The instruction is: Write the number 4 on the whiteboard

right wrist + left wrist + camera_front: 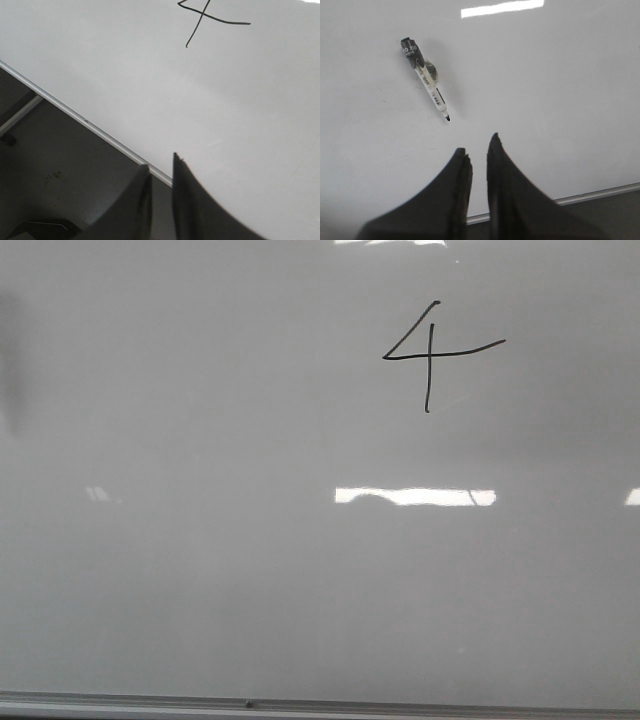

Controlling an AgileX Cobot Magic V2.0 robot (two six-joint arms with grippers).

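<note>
The large glossy pale grey-white whiteboard (200, 570) with its thin silver frame already carries the thin black hand-drawn number 4 (430, 353) in its upper right in the front view, so the writing looks finished and the chief risk is smearing fresh ink should an arm sweep across it. The uncapped black-and-white marker (425, 76) lies loose on the board and could roll or leave a stray mark. Both the left gripper (478, 151) and right gripper (160, 167) are empty, fingers narrowly apart.

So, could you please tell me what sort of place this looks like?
Probably a lab or office workbench: a large glossy silver-framed whiteboard lies flat, bearing a black hand-drawn 4, a black-capped marker pen, and ceiling-light reflections.
</note>
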